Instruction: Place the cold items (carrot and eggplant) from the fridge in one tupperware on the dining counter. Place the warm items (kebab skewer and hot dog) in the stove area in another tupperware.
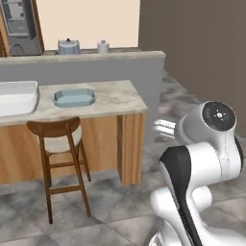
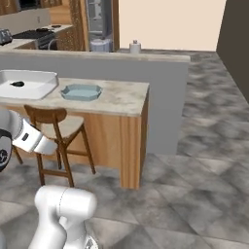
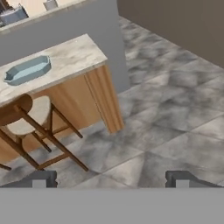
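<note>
The gripper [image 3: 112, 178] looks down at the tiled floor [image 3: 175, 113], its two dark fingertips [image 3: 41, 178] standing wide apart near the bottom of the hand view at about 7 and 5 o'clock, with bare floor between them; it holds nothing and touches nothing. The light blue tupperware [image 3: 27, 70] lies well apart from the gripper, up at about 10 o'clock in the hand view, resting flat on the marble dining counter [image 3: 74, 59] and looking empty. In the left base view the same tupperware [image 1: 74, 97] sits near the middle of the counter top, at about 11 o'clock from the picture's centre, with a white container [image 1: 17, 96] just beside it toward 9 o'clock; the white arm [image 1: 202, 163] rises at 4 o'clock. In the right base view the tupperware [image 2: 81, 92] is again on the counter, and the white container [image 2: 26, 83] next to it has a small dark item lying inside, too small to name. A wooden stool [image 1: 58, 144] stands on the floor in front of the counter, below the tupperware. A grey wall [image 2: 160, 97] rises behind the counter.
</note>
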### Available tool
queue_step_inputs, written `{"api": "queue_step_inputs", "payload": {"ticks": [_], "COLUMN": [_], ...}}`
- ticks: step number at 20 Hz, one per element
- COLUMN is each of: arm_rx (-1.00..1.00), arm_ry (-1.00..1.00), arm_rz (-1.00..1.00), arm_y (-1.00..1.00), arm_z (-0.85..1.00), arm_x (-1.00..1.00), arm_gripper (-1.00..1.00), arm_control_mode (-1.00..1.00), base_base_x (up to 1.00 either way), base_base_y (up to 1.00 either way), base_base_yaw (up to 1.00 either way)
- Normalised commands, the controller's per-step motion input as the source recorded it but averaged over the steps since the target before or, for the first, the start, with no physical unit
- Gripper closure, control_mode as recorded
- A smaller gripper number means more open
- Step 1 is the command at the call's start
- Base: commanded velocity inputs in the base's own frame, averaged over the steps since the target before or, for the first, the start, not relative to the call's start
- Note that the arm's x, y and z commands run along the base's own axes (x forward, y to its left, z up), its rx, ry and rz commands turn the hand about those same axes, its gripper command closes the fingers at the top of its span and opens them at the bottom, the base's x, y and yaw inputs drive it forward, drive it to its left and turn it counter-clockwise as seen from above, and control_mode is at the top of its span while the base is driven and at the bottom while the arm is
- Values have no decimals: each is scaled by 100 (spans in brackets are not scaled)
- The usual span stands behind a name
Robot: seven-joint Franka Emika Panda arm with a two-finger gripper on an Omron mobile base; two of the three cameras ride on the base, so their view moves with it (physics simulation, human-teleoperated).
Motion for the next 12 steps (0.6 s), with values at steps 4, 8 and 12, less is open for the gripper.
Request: {"api": "queue_step_inputs", "payload": {"ticks": [4, 8, 12], "arm_rx": [0, 0, 0], "arm_ry": [0, 0, 0], "arm_rz": [0, 0, 0], "arm_y": [0, 0, 0], "arm_z": [0, 0, 0], "arm_x": [0, 0, 0], "arm_gripper": [-100, -100, -100], "arm_control_mode": [100, 100, 100], "base_base_x": [0, 0, 0], "base_base_y": [-85, -73, -73], "base_base_yaw": [0, 0, 0]}}
